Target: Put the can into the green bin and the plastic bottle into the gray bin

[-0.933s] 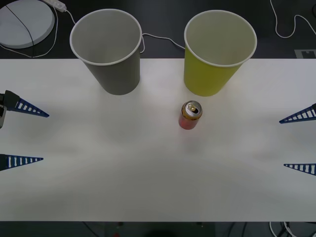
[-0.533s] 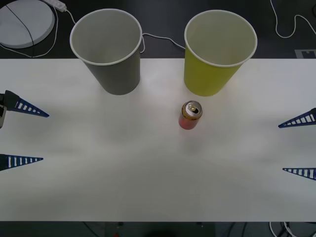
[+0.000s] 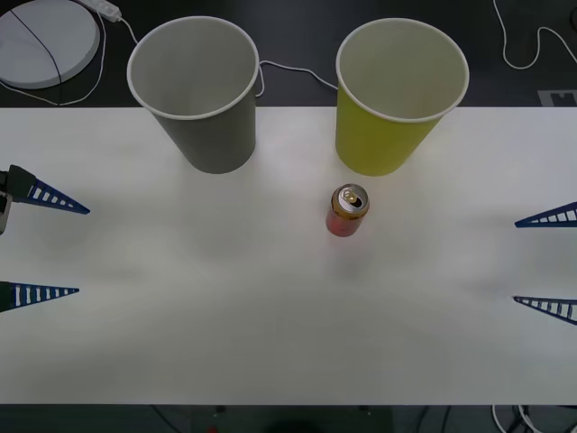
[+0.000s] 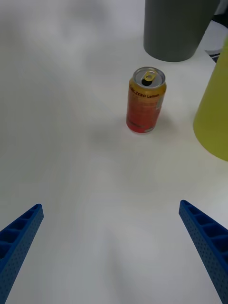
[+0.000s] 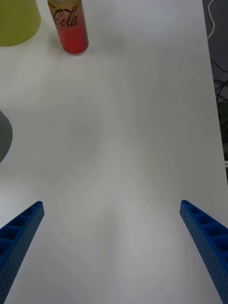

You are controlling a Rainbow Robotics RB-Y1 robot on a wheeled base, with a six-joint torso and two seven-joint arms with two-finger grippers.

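Note:
The small red-orange can stands upright on the white table, just in front of the green bin, a lime cup. To its left stands the gray bin, a gray cup. The plastic bottle is out of view. My right gripper is open at the table's right edge, far from the can; its wrist view has the can ahead between the spread fingers, with the gray bin and green bin beyond. My left gripper is open at the left edge; the can and the green bin lie far ahead.
A round white disc and white cables lie on the dark surface behind the table. The table's far edge runs just behind the cups' bases. Wide bare tabletop lies in front of the can and to its sides.
My right gripper has drifted slightly to the right and its fingers stand as far apart as before. The left gripper, can and cups have not moved.

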